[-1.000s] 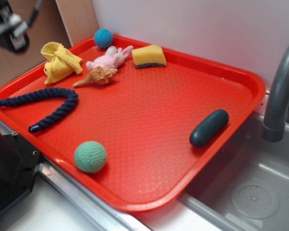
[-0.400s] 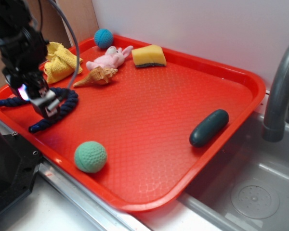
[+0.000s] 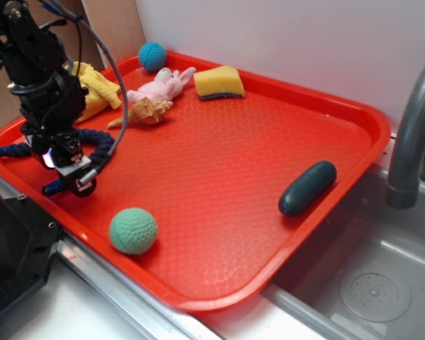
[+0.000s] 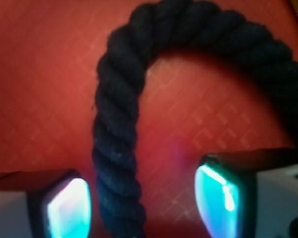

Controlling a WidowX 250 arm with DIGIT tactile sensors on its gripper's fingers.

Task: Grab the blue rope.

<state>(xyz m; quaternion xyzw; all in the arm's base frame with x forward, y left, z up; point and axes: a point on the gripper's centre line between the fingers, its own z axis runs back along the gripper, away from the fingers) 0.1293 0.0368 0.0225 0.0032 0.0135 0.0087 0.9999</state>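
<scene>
The wrist view alone shows the gripper close up: its two fingers stand apart, each with a glowing cyan face, and one strand of the rope runs down between them, nearer the left finger, with bare red tray showing in the gap on the other side. No pad can be seen pressing the cord, so the jaws are open around it. Ahead of the fingers the rope bends into an arch and comes back down past the right finger's outer side. The exterior view does not show that gap at all; there the gripper is seen from outside, low over the tray near its left edge, and the arm rises steeply above it, dark and cabled, leaning slightly toward the back left. That view gives what the wrist view lacks: the rope lies curved under and around the gripper, one end reaching left toward the tray rim, the other poking out just below the fingers. A green ball lies near, in front and to the right of the gripper. Behind it are a yellow cloth, a cone, a pink plush, a blue ball and a sponge. A dark capsule lies well apart, far right.
</scene>
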